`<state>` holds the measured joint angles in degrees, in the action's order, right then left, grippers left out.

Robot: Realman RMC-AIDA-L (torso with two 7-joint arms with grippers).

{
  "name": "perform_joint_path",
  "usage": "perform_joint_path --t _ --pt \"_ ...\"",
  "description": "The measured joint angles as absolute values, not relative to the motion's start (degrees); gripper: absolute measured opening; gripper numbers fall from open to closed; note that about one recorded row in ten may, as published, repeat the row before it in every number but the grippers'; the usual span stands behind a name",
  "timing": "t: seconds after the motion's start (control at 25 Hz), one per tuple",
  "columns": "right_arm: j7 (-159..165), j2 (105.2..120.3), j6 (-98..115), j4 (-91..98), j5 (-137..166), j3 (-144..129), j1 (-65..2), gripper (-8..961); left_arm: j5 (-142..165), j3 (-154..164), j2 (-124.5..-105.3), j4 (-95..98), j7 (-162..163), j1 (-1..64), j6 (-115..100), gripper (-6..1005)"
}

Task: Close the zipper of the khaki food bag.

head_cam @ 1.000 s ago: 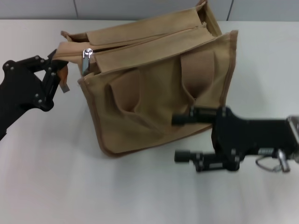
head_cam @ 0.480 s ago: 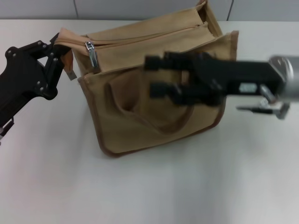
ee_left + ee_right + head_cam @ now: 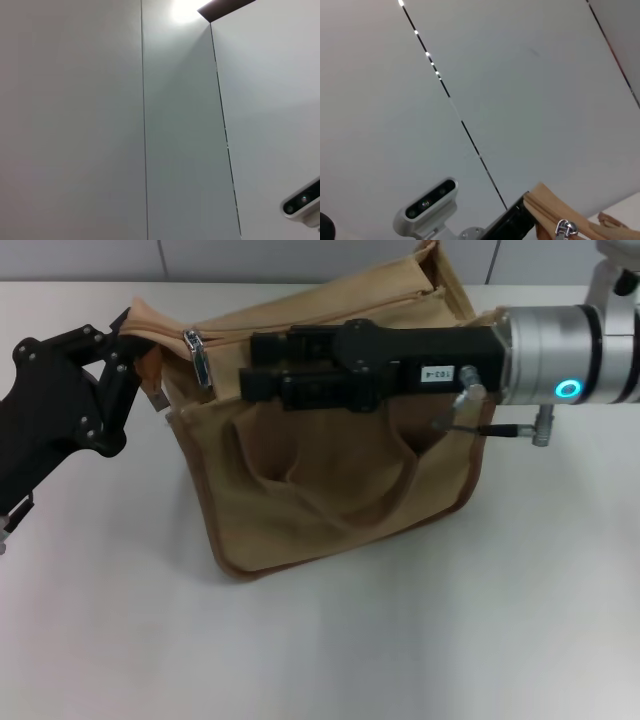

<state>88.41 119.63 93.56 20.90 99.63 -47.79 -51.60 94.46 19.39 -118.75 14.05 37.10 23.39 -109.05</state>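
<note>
Right pincer has swung up across khaki food bag, released, near silver pull tab. Left pincer stays clenched on bag's left corner. Zipper open.

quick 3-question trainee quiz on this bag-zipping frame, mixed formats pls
1. True or false: the left gripper pinches the end corner of the khaki food bag.
2. Which sits closer to the zipper pull: A) the right gripper B) the bag's handles?
3. Fill in: the pull sits at the bag's ___ end, robot's side.

Key: 1 true; 2 A; 3 left.
</note>
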Motion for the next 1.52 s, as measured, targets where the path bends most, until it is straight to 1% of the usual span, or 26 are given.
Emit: perform_joint_path --t 0.28,0.44,1.24,1.52 --pt "90.73 119.80 91.05 20.69 99.57 -49.93 -53.53 636 94.46 19.52 -118.76 13.53 36.94 23.42 -109.39 50" --pt "91.51 119.91 89.44 20.31 99.56 -51.59 -54.86 468 94.47 19.51 -118.74 13.53 36.91 23.50 -110.15 54" --pt "93.70 119.88 84.74 20.45 94.66 -59.03 -57.54 447 94.91 19.60 -118.74 12.38 36.21 24.43 -109.99 73" --pt "94.44 119.87 83.89 20.78 90.80 -63.77 -58.01 374 94.80 19.59 -118.74 12.05 36.21 24.58 -109.89 80"
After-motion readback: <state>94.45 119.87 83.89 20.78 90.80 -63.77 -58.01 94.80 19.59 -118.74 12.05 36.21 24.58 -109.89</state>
